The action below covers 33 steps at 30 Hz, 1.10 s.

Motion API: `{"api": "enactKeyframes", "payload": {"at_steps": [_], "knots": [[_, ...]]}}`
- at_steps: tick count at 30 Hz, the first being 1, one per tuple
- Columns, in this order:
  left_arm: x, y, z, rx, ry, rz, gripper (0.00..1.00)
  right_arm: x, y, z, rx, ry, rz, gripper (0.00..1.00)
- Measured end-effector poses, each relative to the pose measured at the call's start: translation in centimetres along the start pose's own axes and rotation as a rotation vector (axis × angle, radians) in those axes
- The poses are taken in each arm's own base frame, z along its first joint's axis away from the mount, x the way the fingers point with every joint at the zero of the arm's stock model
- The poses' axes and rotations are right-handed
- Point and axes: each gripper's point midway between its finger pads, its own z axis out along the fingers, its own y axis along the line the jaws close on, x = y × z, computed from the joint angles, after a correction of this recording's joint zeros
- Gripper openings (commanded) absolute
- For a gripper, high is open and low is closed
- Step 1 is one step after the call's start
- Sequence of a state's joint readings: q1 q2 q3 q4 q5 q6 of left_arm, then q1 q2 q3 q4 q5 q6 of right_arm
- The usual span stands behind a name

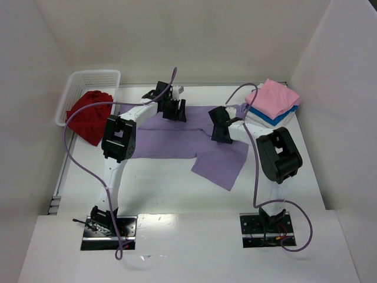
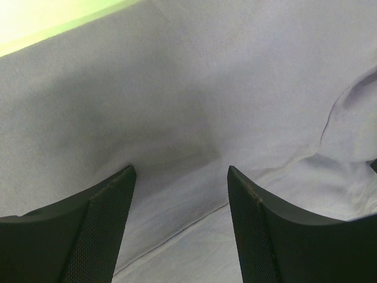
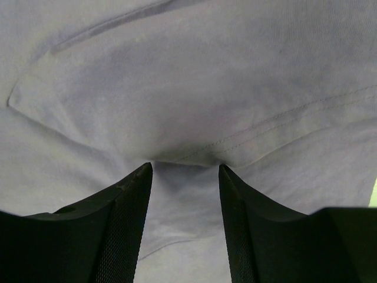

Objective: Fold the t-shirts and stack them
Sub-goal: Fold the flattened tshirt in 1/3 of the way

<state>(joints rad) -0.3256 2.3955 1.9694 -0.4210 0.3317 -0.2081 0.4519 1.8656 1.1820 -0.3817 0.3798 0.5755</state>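
**Status: both grippers down on the lavender shirt**

I am reading all three camera feeds. The lavender purple short-sleeved cloth t-shirt [image 1: 177,141] is lying spread across the middle of the white table [image 1: 171,188], with one flap reaching toward the near right.

The left gripper [image 1: 174,109] is sitting over the far edge of this shirt, left of centre. In the left wrist view, the left gripper [image 2: 179,171] is showing its black fingers [image 2: 106,224] standing moderately wide apart, with lavender cloth [image 2: 194,76] filling the gap and a hem line running between them.

The right gripper [image 1: 220,126] is sitting on the shirt's right part. In the right wrist view, the right gripper [image 3: 185,167] is showing its fingers [image 3: 123,227] at a narrower spacing, not closed. The cloth [image 3: 194,76] is puckering slightly just beyond the tips, beside a stitched hem. I cannot tell whether any cloth is being pinched.

The deep red t-shirt [image 1: 88,115] is hanging crumpled over the near end of the white plastic lattice basket [image 1: 94,74] at the far left. The folded pink t-shirt [image 1: 274,96] is resting on top of the folded bright blue t-shirt [image 1: 266,117] at the far right corner, near the lavender shirt's right end.
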Motion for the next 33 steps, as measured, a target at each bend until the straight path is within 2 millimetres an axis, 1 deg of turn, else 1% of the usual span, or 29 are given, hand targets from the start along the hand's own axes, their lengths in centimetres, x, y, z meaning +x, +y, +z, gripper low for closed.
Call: {"api": "enactKeyframes", "payload": {"at_steps": [6,7,11,13,14,17,19,20,21,22,25,27,30,33], "knots": [[0.0,0.0,0.0,0.000,0.001,-0.001,0.73,0.2,-0.1,0.8,0.020,0.003,-0.007,0.55],[0.0,0.0,0.0,0.000,0.001,0.000,0.73,0.2,-0.1,0.9,0.023,0.003,-0.008,0.51],[0.0,0.0,0.1,0.003,0.001,0.002,0.73,-0.1,-0.1,1.1,0.028,-0.011,-0.012,0.48],[0.0,0.0,0.1,0.003,0.001,0.003,0.73,-0.3,0.0,1.2,0.028,-0.016,-0.018,0.44],[0.0,0.0,0.1,0.003,0.001,0.003,0.73,-0.4,0.0,1.2,0.030,-0.019,-0.020,0.44],[0.0,0.0,0.1,0.004,0.000,0.003,0.73,-0.7,-0.1,1.3,0.039,-0.030,-0.022,0.38],[0.0,0.0,0.1,0.004,0.001,0.003,0.73,-0.8,-0.2,1.4,0.046,-0.035,-0.021,0.27],[0.0,0.0,0.1,0.004,0.000,0.003,0.73,-0.9,-0.3,1.4,0.047,-0.036,-0.021,0.27],[0.0,0.0,0.1,0.004,0.001,0.003,0.73,-1.0,-0.3,1.5,0.048,-0.039,-0.019,0.24],[0.0,0.0,0.1,0.004,0.001,0.003,0.73,-1.2,-0.2,1.5,0.048,-0.043,-0.021,0.19],[0.0,0.0,0.1,0.004,0.001,0.003,0.73,-1.5,-0.2,1.4,0.050,-0.053,-0.020,0.11],[0.0,0.0,0.1,0.004,0.001,0.004,0.73,-1.8,-0.1,1.3,0.050,-0.060,-0.017,0.09],[0.0,0.0,0.1,0.004,0.001,0.004,0.73,-2.1,0.1,1.0,0.036,-0.061,-0.015,0.09],[0.0,0.0,0.1,0.004,0.001,0.004,0.73,-2.9,0.6,-0.1,-0.021,-0.057,0.004,0.09]]}}
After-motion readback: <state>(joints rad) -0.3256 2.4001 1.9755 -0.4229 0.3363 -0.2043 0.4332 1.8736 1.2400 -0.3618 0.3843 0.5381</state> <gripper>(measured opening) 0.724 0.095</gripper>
